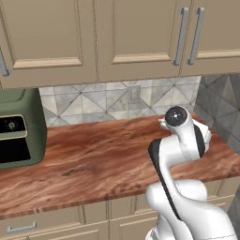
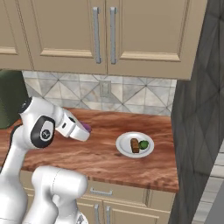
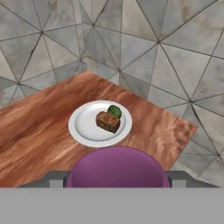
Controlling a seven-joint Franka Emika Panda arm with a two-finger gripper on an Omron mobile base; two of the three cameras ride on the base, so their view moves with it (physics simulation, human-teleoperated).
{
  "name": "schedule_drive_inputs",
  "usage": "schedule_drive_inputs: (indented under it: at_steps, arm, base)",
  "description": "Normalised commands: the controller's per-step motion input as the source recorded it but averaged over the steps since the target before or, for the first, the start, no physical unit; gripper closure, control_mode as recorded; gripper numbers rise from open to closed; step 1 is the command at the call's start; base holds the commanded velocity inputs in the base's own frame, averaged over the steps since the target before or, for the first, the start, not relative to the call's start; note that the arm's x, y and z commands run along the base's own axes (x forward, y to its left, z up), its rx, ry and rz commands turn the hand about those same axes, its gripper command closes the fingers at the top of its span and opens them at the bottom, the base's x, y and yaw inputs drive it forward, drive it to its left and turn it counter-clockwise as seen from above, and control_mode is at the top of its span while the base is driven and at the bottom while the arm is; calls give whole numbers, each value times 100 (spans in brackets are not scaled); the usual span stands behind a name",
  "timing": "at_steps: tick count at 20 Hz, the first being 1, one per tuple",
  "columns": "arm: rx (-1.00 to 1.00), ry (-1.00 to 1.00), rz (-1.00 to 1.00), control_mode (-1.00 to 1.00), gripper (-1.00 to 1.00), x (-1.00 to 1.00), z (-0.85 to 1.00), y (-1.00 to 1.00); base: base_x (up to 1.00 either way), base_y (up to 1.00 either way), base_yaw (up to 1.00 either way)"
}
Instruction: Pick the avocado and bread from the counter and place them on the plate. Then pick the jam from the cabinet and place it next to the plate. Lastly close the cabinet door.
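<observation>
Plate point(image 2: 124, 148): round, white, shallow, lying flat on the counter toward its right end, near the tiled corner; the landmark for the rest.
Bread point(image 3: 107, 121): brown blocky piece on the plate, about at its middle in the hand view.
Avocado point(image 3: 115, 111): small dark green round item on the plate, touching the bread on the side toward the corner walls; in the right base view it lies just right of the bread.
Counter point(image 1: 103, 164): reddish-brown wood-grain top carrying the plate, with beige drawers below its front edge.
Purple object point(image 3: 117, 169): rounded purple top, large in the hand view just below the plate; in the right base view its purple tip pokes out at the end of the arm, left of the plate and apart from it. It looks like the jam, but no label can be read.
Gripper point(image 2: 83, 129): held above the counter left of the plate, not touching it; its fingers stand partly spread with the purple object between them, gripped.
Wall cupboards point(image 2: 105, 35): beige, above and behind the plate, the doors in sight closed, with long metal handles.
Backsplash point(image 2: 131, 94): grey triangle-patterned tile behind the plate.
Green appliance point(image 1: 18, 129): well to the left of the plate on the counter.
</observation>
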Motion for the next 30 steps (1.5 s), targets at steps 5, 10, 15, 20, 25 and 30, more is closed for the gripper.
schedule_drive_inputs:
  at_steps: [5,10,15,20,25,30]
  arm:
    - [0,0,-8,-100,100,34,-34,0]
    - [0,-6,-3,-100,100,29,-33,-3]
    - [0,-16,1,-100,100,19,-43,-14]
    - [0,-19,4,-100,100,9,-37,-12]
    - [-4,-9,1,-100,100,9,-28,-2]
    - [-13,0,0,-100,100,22,-44,0]
  base:
    - [0,0,0]
    - [0,0,0]
    - [0,0,0]
    - [0,0,0]
    - [0,0,0]
    - [0,0,0]
